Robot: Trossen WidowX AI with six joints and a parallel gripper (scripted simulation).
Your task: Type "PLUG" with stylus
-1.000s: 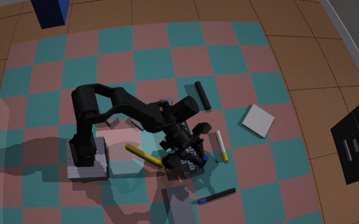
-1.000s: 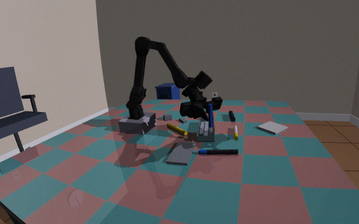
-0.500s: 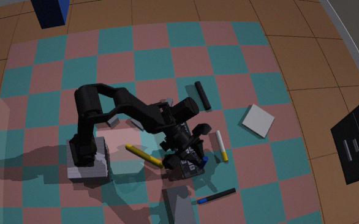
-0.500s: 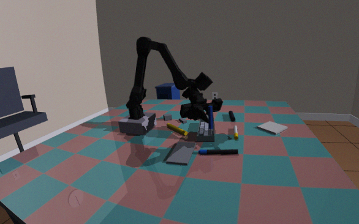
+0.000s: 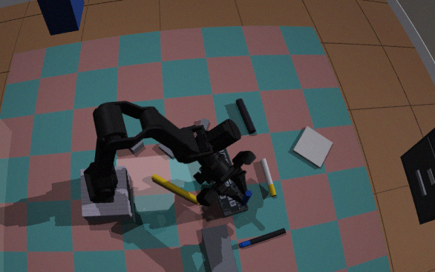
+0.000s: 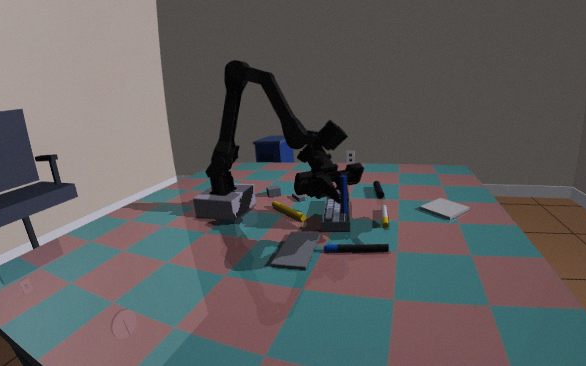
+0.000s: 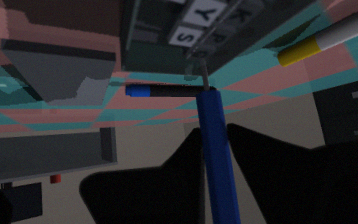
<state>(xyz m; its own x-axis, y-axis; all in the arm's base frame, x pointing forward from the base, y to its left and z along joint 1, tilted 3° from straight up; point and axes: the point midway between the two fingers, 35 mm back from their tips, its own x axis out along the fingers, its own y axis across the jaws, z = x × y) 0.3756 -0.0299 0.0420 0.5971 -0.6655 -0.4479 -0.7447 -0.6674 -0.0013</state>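
"What's in your gripper (image 5: 241, 194) (image 6: 340, 196) (image 7: 214, 129)?"

"My fingers are closed around the blue stylus (image 5: 246, 198) (image 6: 344, 194) (image 7: 217, 150), which stands nearly upright with its thin tip pointing down."

"And where's that tip?"

"Over the six o'clock end of the keyboard (image 5: 235, 212) (image 6: 335, 226) (image 7: 152, 65), taking twelve as the top of the overhead view. My wrist view shows Y, S, K and P near it, but I can't tell whether it touches a key."

"What's around the keyboard?"

"From its middle, a yellow rod (image 5: 174, 189) (image 6: 288, 211) lies at nine o'clock, a white-and-yellow pen (image 5: 268, 177) (image 6: 385, 217) (image 7: 325, 42) near three, a black pen with a blue end (image 5: 262, 238) (image 6: 356, 248) (image 7: 172, 91) at five, and a grey slab (image 5: 219, 249) (image 6: 295, 250) (image 7: 65, 72) at six."
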